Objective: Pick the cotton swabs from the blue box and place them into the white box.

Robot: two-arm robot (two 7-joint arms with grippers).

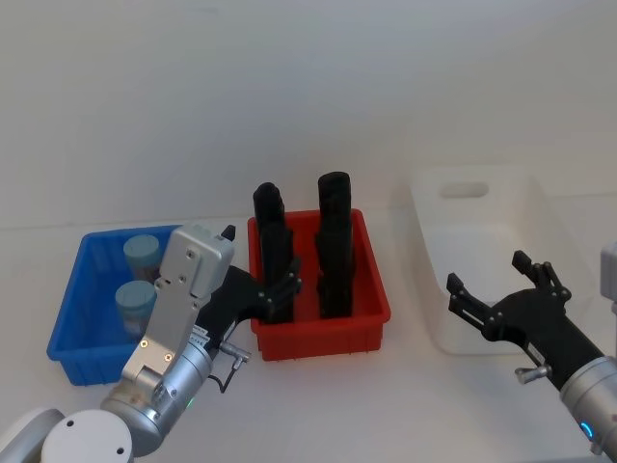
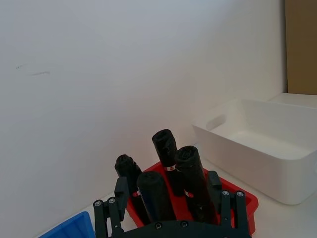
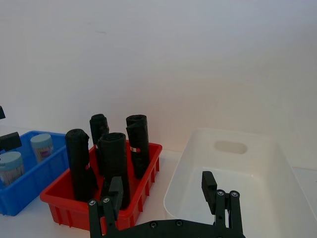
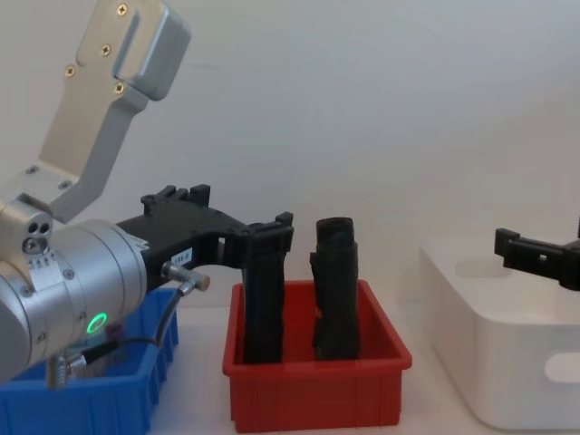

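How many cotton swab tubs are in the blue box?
2. One tub stands toward the back of the blue box; the other tub stands in front of it. The left arm covers part of the box, so more may be hidden.

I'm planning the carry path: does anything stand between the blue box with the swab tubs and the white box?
Yes. The red bin, holding tall black rolls, stands between the blue box and the white box. The cotton swabs would probably need carrying over or around those rolls.
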